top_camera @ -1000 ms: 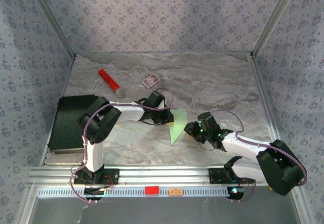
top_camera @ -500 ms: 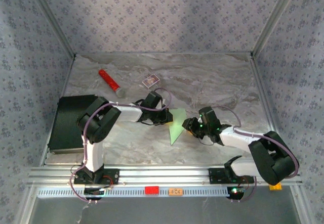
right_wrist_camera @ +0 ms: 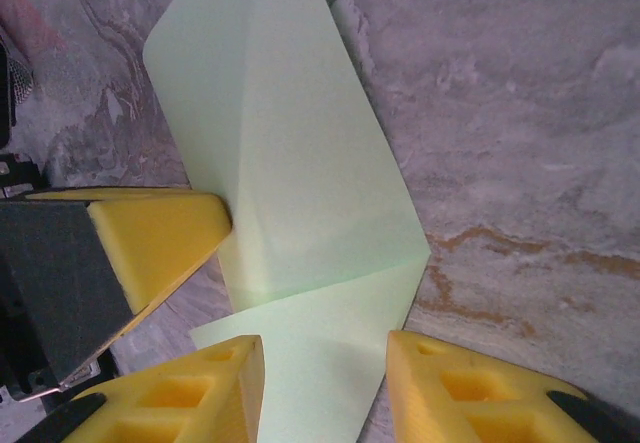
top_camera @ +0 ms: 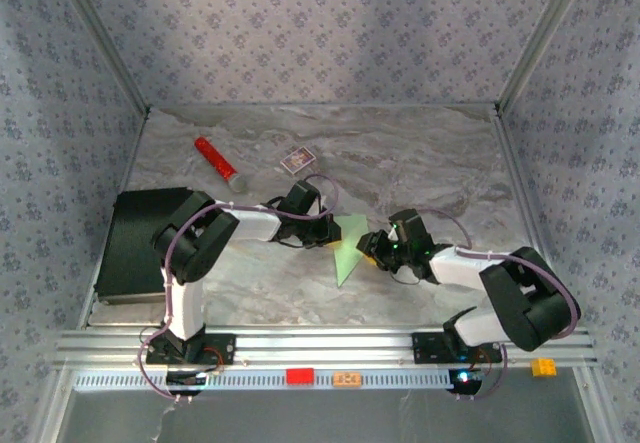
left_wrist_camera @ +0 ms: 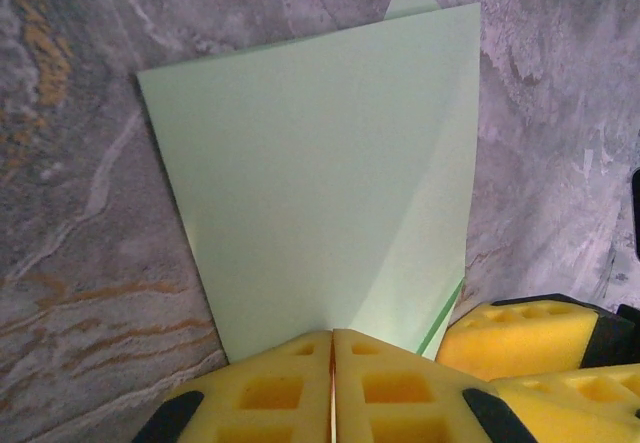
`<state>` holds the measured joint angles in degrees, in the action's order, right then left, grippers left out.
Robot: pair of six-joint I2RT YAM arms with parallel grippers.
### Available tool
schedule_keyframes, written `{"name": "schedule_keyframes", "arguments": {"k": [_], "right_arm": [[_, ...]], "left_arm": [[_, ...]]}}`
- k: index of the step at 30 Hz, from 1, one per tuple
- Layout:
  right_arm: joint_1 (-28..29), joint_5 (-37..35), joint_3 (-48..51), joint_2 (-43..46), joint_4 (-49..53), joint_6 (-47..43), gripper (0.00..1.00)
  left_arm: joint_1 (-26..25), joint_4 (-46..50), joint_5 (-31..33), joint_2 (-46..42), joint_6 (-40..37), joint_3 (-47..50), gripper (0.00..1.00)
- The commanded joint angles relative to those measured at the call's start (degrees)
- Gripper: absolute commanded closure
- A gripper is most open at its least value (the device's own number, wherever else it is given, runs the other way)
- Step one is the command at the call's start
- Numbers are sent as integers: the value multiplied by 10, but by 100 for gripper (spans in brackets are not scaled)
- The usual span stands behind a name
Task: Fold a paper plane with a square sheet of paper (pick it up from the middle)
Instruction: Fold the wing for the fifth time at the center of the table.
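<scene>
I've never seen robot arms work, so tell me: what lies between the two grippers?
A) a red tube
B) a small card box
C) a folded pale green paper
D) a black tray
C: the paper, pale green and folded to a point, lies between the left gripper and the right gripper.

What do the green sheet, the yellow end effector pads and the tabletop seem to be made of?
Green sheet: thin matte paper, going by its crisp creases and flat folded flaps. Yellow pads: probably rubber or plastic, dull-surfaced with moulded square recesses. Tabletop: grey stone look with rusty veins; real marble or printed laminate, hard to tell.
</scene>
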<state>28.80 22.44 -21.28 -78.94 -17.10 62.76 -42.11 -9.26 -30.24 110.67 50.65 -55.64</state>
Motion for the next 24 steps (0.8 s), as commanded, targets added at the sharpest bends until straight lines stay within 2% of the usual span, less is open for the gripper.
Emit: {"name": "schedule_keyframes", "arguments": {"k": [1, 7, 13, 17, 24], "right_arm": [[1, 9, -4, -5, -19, 9, 61], [5, 11, -2, 10, -1, 10, 61], [23, 3, 8, 59, 53, 13, 59], [29, 20, 6, 60, 97, 39, 60], [47, 54, 9, 12, 41, 58, 60]], "left_arm": [[-2, 24, 20, 9, -3, 19, 92], [-2, 24, 22, 6, -2, 21, 92], [5, 18, 20, 3, 4, 28, 92], [13, -9, 11, 8, 23, 42, 92], [15, -28, 4, 16, 37, 51, 94]]}}
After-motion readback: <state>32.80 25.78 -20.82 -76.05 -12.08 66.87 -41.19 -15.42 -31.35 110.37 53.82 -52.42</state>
